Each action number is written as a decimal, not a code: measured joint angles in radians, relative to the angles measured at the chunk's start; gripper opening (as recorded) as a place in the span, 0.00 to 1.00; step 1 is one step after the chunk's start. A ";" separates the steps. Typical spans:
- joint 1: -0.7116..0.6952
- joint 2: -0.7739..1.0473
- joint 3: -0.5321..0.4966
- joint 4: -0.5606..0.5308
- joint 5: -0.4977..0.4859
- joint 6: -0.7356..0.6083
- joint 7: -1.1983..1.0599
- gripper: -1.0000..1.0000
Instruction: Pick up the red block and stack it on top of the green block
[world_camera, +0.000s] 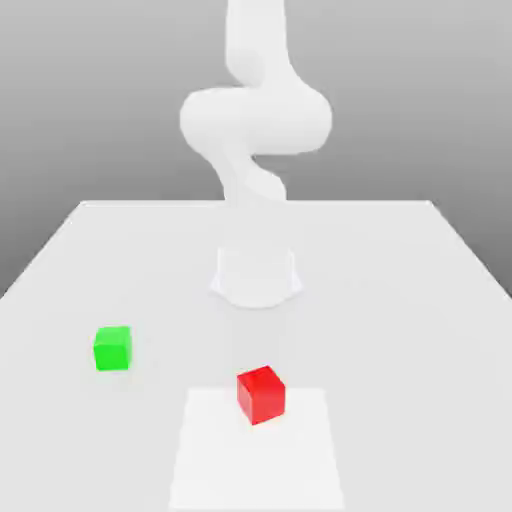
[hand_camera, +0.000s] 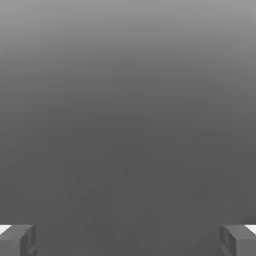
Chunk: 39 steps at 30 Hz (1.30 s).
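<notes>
see fingers (hand_camera: 17, 242) cut off by the edge, either side of the hand's middle; in the exterior view, arm (world_camera: 256, 120) cropped above, table (world_camera: 400, 310) cropped too.

Jaws (hand_camera: 128, 241) of the gripper, parted wide, one gray fingertip (hand_camera: 19, 241) at each lower corner of the frame, nothing gripped between them; beyond, a plain gray backdrop (hand_camera: 128, 110), palest along one edge and grading smoothly to a darker tone nearer the fingertips, with small white patches beside both
</notes>
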 joint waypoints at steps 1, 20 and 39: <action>0.006 0.032 -0.005 -0.030 -0.003 0.024 -0.020 0.50; 0.098 0.752 -0.075 -0.526 0.014 0.562 -0.422 0.50; 0.058 0.691 -0.044 -0.540 -0.001 0.508 -0.415 0.00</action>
